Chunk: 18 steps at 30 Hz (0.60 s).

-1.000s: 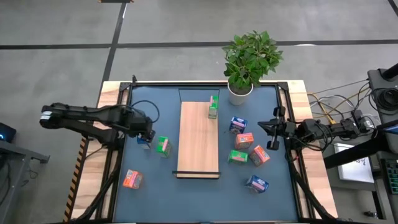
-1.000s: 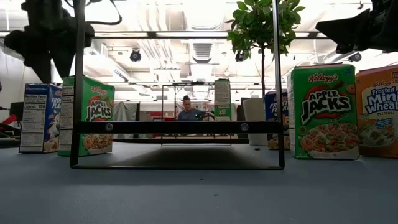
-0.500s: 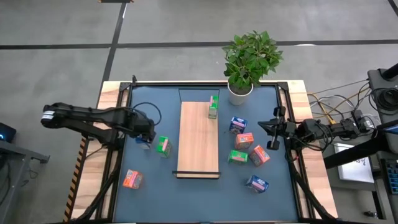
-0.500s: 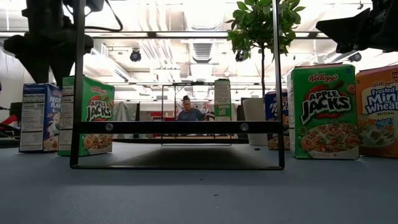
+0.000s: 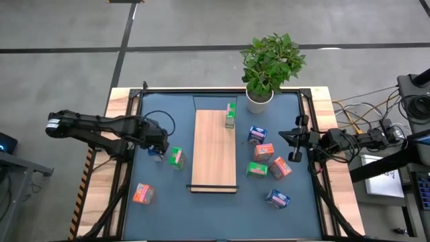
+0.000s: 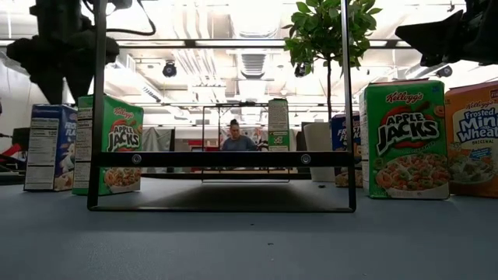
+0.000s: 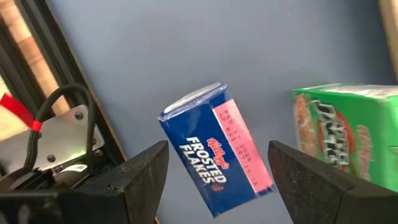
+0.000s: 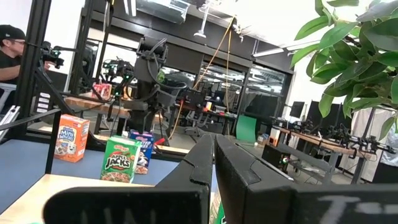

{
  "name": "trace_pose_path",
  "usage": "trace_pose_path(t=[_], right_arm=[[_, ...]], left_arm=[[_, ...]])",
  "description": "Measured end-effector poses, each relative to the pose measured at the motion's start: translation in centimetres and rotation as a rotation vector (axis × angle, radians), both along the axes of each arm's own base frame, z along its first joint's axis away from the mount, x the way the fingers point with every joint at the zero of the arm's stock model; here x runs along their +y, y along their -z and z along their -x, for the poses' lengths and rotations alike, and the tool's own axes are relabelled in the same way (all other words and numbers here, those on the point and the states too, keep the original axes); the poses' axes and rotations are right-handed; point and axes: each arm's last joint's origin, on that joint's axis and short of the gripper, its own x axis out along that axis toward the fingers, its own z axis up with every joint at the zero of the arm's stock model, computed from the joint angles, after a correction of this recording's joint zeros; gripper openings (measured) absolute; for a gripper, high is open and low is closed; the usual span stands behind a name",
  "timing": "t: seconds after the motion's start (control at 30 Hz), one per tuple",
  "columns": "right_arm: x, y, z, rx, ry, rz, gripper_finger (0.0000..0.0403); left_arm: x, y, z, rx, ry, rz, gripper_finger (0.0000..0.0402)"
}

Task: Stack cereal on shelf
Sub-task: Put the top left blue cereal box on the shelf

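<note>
My left gripper [image 5: 156, 144] is open and hovers above a blue Frosted Flakes box [image 7: 214, 149], which stands upright on the blue mat; the fingers stand on either side of it without touching. In the low view the gripper [image 6: 61, 62] hangs above the box [image 6: 50, 148]. A green box [image 5: 176, 157] stands beside it. The light-wood shelf board [image 5: 215, 151] lies in the middle, with a green box [image 5: 230, 114] at its far end. My right gripper [image 5: 294, 144] is shut and empty at the table's right.
Several boxes stand right of the board: blue [image 5: 256, 135], orange [image 5: 263, 152], green [image 5: 256, 169], orange [image 5: 280, 167] and blue [image 5: 277, 198]. An orange box [image 5: 142, 193] stands at the near left. A potted plant [image 5: 269, 67] stands at the far edge. A black frame [image 5: 127, 154] rims the table.
My left gripper has shifted a little over the blue box at the table's left. The boxes have stayed in place.
</note>
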Motion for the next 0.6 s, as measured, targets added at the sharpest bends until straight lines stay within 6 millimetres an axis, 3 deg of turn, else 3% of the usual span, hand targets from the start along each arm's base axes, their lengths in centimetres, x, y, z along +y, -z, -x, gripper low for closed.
trace_pose_path(t=[0.27, 0.6], right_arm=[[0.0, 0.0, 0.0, 0.0, 0.0, 0.0, 0.0009], [0.0, 0.0, 0.0, 0.0, 0.0, 0.0, 0.0009]], left_arm=[[-0.7, 0.9, 0.1, 0.013, -0.003, -0.015, 0.0254], [-1.5, 2.1, -1.0, 0.075, 0.019, -0.034, 0.0186]])
